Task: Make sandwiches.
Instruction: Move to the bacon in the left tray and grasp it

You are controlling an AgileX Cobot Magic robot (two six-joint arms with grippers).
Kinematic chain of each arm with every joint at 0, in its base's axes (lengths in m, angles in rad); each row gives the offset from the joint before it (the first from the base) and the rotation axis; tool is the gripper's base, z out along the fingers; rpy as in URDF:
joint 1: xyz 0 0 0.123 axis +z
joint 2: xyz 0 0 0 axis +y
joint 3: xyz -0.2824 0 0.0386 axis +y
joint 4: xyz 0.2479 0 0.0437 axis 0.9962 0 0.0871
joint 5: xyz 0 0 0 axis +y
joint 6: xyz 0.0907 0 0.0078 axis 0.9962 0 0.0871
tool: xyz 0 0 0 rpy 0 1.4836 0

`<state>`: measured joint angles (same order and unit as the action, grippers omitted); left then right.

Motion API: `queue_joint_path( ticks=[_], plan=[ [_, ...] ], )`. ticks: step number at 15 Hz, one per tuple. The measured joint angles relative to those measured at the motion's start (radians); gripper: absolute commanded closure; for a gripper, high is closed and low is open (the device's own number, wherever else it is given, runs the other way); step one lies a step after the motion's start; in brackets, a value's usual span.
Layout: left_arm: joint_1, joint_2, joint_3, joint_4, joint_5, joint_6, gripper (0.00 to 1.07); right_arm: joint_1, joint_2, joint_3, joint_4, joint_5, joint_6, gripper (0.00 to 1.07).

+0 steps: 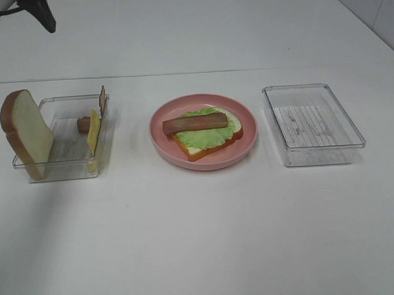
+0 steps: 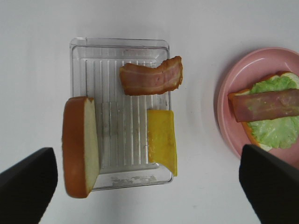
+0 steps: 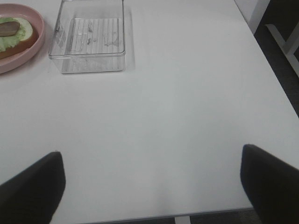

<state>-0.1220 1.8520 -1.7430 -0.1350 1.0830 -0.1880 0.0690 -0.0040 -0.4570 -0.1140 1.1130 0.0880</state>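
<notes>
- My left gripper [image 2: 147, 151] hangs wide open, holding nothing, straight above the clear ribbed plastic tray [image 2: 117, 51] that sits left of the round pink plate [image 1: 250, 136].
- On that plate lies the half-built sandwich [image 1: 203, 131]: one brown-crusted toast slice, green lettuce, and a brownish-pink bacon strip on top.
- The flat yellow cheese slice [image 2: 162, 140] stands on edge against the tray wall nearest the plate, with its long axis along that wall. I judge it the next layer, so my jaws would need to straddle its thin faces.
- My right gripper [image 3: 152, 153] is also spread wide and empty, well off the plate's right side, so the left arm is nearer.
</notes>
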Motion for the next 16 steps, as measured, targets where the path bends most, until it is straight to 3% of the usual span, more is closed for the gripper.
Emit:
queue_joint_path(
  ticks=[3,4,8,11,16],
  plan=[
    [-0.043,0.095,-0.101,0.049,0.064,-0.067,0.06,0.000,0.000,0.000,0.000,0.000,0.000,0.09],
    [-0.072,0.190,-0.222,0.073,0.118,-0.110,0.06,0.000,0.000,0.000,0.000,0.000,0.000,0.09],
    [-0.094,0.359,-0.430,0.096,0.126,-0.182,0.06,0.000,0.000,0.000,0.000,0.000,0.000,0.09],
    [-0.106,0.439,-0.491,0.106,0.126,-0.190,0.06,0.000,0.000,0.000,0.000,0.000,0.000,0.09],
    [-0.110,0.521,-0.495,0.112,0.133,-0.190,0.06,0.000,0.000,0.000,0.000,0.000,0.000,0.09]
  ],
)
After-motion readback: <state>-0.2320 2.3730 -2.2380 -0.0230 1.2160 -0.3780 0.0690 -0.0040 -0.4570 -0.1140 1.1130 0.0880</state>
